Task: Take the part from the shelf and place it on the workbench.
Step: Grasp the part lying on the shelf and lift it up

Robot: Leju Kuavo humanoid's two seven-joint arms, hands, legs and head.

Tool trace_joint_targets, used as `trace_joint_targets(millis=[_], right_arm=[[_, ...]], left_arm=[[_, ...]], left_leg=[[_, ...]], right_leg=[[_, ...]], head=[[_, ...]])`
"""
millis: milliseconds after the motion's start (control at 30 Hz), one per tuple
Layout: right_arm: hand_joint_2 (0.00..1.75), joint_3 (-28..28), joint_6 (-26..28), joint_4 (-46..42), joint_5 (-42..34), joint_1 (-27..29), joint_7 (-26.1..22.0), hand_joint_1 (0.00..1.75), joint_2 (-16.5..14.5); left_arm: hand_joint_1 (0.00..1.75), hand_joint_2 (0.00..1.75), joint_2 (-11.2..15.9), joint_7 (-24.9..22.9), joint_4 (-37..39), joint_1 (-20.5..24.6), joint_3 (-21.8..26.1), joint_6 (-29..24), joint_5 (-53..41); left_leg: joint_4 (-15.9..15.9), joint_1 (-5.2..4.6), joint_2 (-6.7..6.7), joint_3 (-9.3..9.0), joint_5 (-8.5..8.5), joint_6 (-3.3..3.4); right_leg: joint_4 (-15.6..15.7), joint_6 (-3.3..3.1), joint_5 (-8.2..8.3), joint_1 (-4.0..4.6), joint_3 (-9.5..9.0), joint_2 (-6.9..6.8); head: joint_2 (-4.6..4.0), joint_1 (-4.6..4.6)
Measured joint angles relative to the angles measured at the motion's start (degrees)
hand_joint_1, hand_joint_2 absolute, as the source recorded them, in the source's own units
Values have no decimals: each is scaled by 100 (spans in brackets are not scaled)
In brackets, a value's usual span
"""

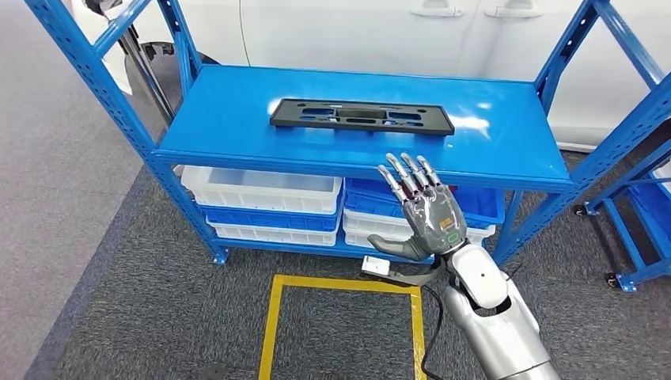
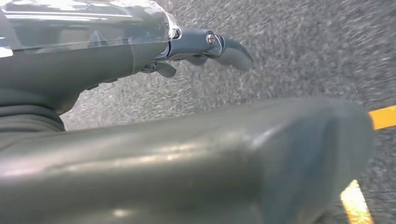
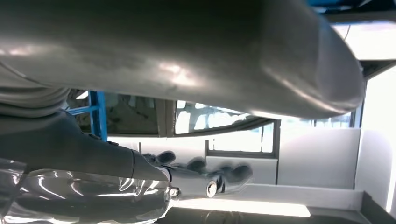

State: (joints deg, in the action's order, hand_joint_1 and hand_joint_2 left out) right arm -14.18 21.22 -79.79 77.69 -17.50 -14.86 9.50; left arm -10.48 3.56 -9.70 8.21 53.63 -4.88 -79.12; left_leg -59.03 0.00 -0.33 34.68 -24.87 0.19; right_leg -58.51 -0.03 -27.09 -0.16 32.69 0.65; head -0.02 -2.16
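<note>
Head view: black part flat on blue shelf; right hand empty, fingers spread, just before it.

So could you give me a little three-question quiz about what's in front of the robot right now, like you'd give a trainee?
1. True or false: the black part already lies in the right hand.
2. Where does the black part lie? A) in a white bin B) on the blue shelf top C) on the floor inside the yellow square
3. Fill in: the right hand is raised in front of the shelf with its fingers ____.

Key:
1. False: the hand holds nothing and is short of the part.
2. B.
3. Spread apart, open.

The left hand hangs over the grey floor.
</note>
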Motion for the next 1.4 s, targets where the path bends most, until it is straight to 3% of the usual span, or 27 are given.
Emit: trace_joint_targets(millis=[67,133,233,267,300,333,400,433,500,567,633,733,767,800,833,900,967,1067,1133,1200,1267,1300,1333,1400], right_arm=[[0,20,-23,-73,21,23,21,0,13],[0,38,-38,-137,23,23,29,0,31],[0,62,-48,-171,23,56,31,0,53],[0,68,-50,-171,23,75,31,0,58],[0,73,-50,-172,23,87,31,0,62],[0,79,-50,-174,24,93,31,0,63],[0,97,-51,-188,33,92,31,0,67],[0,106,-51,-199,38,91,31,0,70],[0,119,-53,-216,43,98,29,0,76],[0,141,-52,-228,44,116,31,0,87],[0,188,-48,-264,44,139,36,0,109],[0,286,-42,-331,26,246,34,0,153],[0,324,-39,-346,1,303,18,0,173],[0,357,-37,-356,-32,352,-7,0,190],[0,385,-34,-362,-64,384,-36,0,203],[0,417,-31,-360,-98,398,-78,0,211],[0,423,-14,-345,-93,387,-90,0,213],[0,401,34,-271,-81,331,-110,0,210],[0,368,59,-194,-92,233,-132,0,207],[0,337,74,-101,-98,145,-145,0,205],[0,299,83,-6,-106,113,-160,0,204],[0,278,86,35,-115,105,-174,0,202],[0,255,89,72,-128,84,-189,0,201],[0,212,90,136,-154,-15,-209,0,197]], left_arm=[[0,0,-9,-4,0,-1,-4,13,-5],[0,0,-21,-7,0,7,-7,16,-5],[0,0,-44,-7,0,16,-10,19,-5],[0,0,-46,-7,0,13,-10,19,-5],[0,0,-49,-7,0,10,-10,20,-5],[0,0,-52,-6,0,10,-10,22,-7],[0,0,-62,0,0,14,-13,30,-11],[0,0,-66,5,0,21,-15,34,-14],[0,0,-71,13,0,38,-20,44,-22],[0,0,-75,4,-1,63,-28,69,-52],[0,0,-78,-22,-2,104,-56,106,-115],[0,0,-78,-86,-2,159,-131,150,-197],[0,0,-78,-103,-2,165,-150,156,-209],[0,0,-78,-113,-2,165,-160,157,-211],[0,0,-77,-115,-2,164,-163,155,-209],[0,0,-68,-108,-2,165,-163,150,-202],[0,0,-53,-98,-2,168,-164,144,-184],[0,0,-37,-79,-2,141,-160,120,-107],[0,0,-28,-44,-2,113,-150,95,-46],[0,0,-27,-10,-2,99,-143,80,-11],[0,0,-25,4,-2,76,-139,76,8],[0,0,-23,8,-2,60,-137,74,17],[0,0,-21,11,-2,45,-134,71,27],[0,0,-22,19,-2,22,-131,62,34]], left_leg=[[72,17,-5,-28,0,45],[142,49,-2,-81,12,99],[159,55,2,-123,-14,146],[156,55,1,-137,-29,149],[152,56,-1,-158,-48,146],[144,58,-5,-189,-74,137],[115,54,-13,-257,-145,98],[91,44,-16,-272,-178,69],[76,27,-16,-274,-216,7],[82,32,-8,-281,-242,-53],[-113,43,2,-212,-378,-111],[-1155,62,7,301,-822,-165],[-1458,65,7,475,-890,-171],[-1575,66,7,567,-854,-169],[-1461,65,7,548,-702,-157],[-746,60,7,265,-246,-103],[-130,33,6,6,-17,-38],[58,21,-2,-61,-36,41],[138,49,-2,-109,-7,101],[182,58,-2,-149,0,149],[179,51,-6,-162,-19,172],[175,49,-12,-174,-34,173],[168,48,-18,-192,-52,169],[141,48,-28,-240,-108,142]], right_leg=[[10,66,-18,-4,-8,-4],[-234,122,-172,-8,88,-16],[-1321,183,-618,-32,670,-26],[-1571,199,-649,-43,833,-27],[-1609,212,-560,-56,897,-30],[-1407,220,-359,-71,841,-34],[-634,216,104,-88,519,-45],[-312,196,224,-83,380,-44],[-69,136,229,-59,280,-36],[-35,61,217,-60,269,-27],[1,-9,206,-78,221,-34],[14,-75,167,-70,161,-57],[12,-85,151,-63,145,-61],[10,-88,135,-59,127,-59],[8,-85,117,-56,103,-51],[9,-65,75,-53,40,-31],[-1,-16,41,-36,16,-12],[27,79,39,-24,27,-9],[-95,136,-57,-25,70,-23],[-672,176,-346,-38,346,-35],[-1415,209,-599,-54,759,-35],[-1579,220,-585,-63,876,-36],[-1512,225,-450,-71,881,-37],[-810,209,13,-79,608,-43]], head=[[1,0],[1,0],[1,0],[1,0],[1,0],[1,0],[0,0],[0,0],[0,1],[0,0],[0,0],[0,0],[0,0],[1,0],[1,0],[1,0],[0,-1],[0,-1],[0,1],[1,1],[1,0],[1,0],[0,0],[0,1]])
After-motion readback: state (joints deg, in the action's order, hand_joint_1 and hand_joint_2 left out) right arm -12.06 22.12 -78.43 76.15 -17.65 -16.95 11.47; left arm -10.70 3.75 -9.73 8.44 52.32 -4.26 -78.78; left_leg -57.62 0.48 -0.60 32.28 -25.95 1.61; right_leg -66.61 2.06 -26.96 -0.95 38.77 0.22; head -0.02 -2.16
